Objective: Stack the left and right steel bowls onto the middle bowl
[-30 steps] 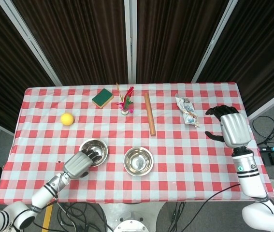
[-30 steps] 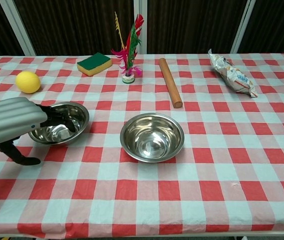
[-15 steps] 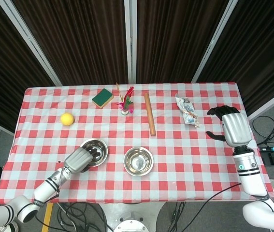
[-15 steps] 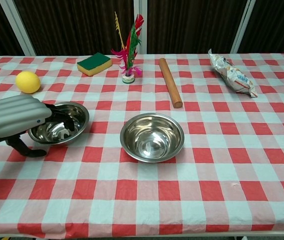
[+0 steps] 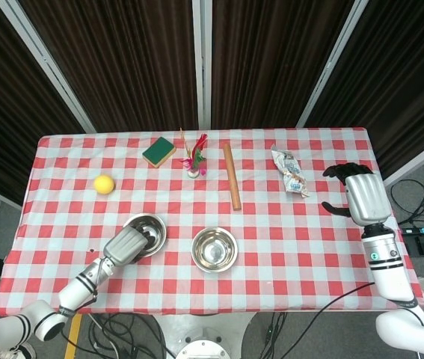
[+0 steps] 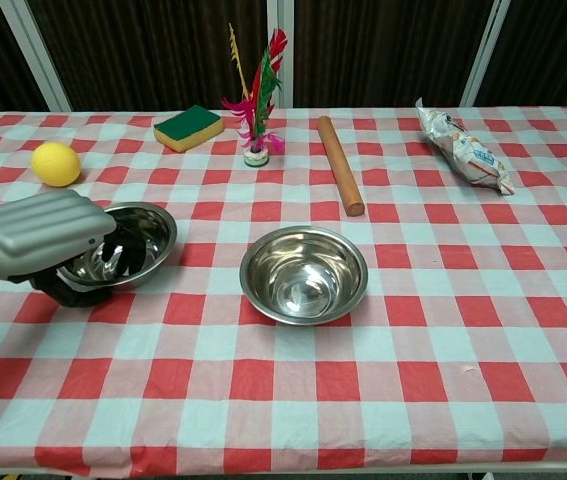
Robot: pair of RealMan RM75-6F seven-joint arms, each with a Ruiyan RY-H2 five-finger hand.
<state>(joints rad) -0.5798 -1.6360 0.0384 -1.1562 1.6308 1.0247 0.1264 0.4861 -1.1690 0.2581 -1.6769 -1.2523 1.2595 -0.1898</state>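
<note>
Two steel bowls are in view on the checked cloth. The left bowl (image 5: pixel 149 226) (image 6: pixel 145 232) sits near the front left; the middle bowl (image 5: pixel 214 249) (image 6: pixel 303 273) stands empty a little to its right, apart from it. My left hand (image 5: pixel 126 245) (image 6: pixel 41 238) covers the left bowl's near rim, fingers curled inside and thumb pressed against the outside: it grips the rim. My right hand (image 5: pixel 363 196) hovers by the table's right edge, fingers spread, holding nothing; the chest view does not show it.
Along the back lie a yellow ball (image 5: pixel 104 184) (image 6: pixel 56 163), a green sponge (image 5: pixel 158 151) (image 6: pixel 188 127), a feathered shuttlecock (image 5: pixel 194 158) (image 6: pixel 256 110), a wooden rolling pin (image 5: pixel 231 176) (image 6: pixel 339 178) and a wrapped packet (image 5: pixel 289 171) (image 6: pixel 463 148).
My left hand has pushed forward over the left bowl; its fingers went deeper inside and the thumb closed up against the near rim. The right hand drifted slightly right.
</note>
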